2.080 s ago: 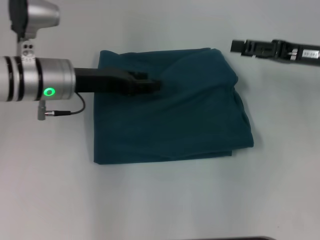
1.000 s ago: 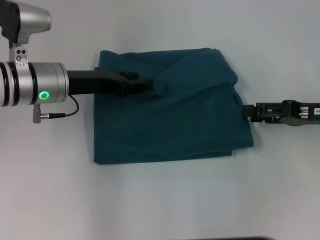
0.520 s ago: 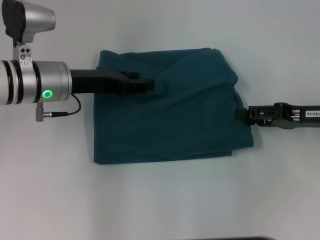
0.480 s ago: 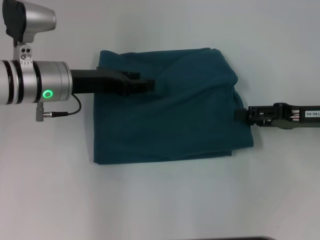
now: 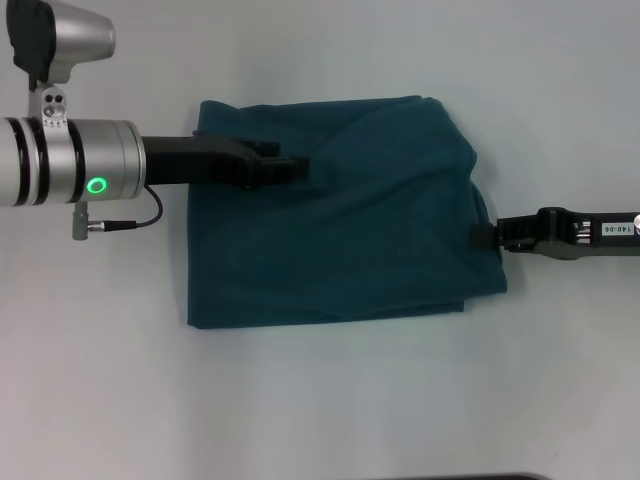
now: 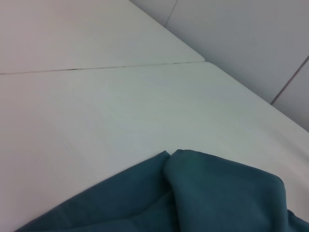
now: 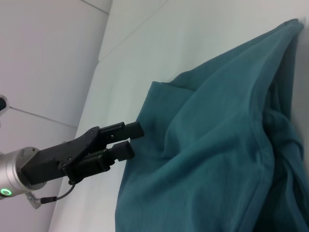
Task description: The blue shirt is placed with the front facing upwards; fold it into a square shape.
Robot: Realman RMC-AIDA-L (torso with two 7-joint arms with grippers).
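Observation:
The blue shirt lies folded into a rough rectangle mid-table, plain teal side up and rumpled at its far right corner. It also shows in the left wrist view and the right wrist view. My left gripper reaches in from the left over the shirt's far left part. In the right wrist view the left gripper has a narrow gap between its fingers and nothing in it. My right gripper comes in low from the right, its tip at the shirt's right edge.
The shirt lies on a pale table. A seam crosses the tabletop beyond the shirt, and a wall rises behind the far edge. A cable hangs under the left arm's wrist.
My right arm has swung from the back right down to the shirt's right edge and nudged inward. My left gripper has drawn back slightly to the left. The shirt's outline is unchanged.

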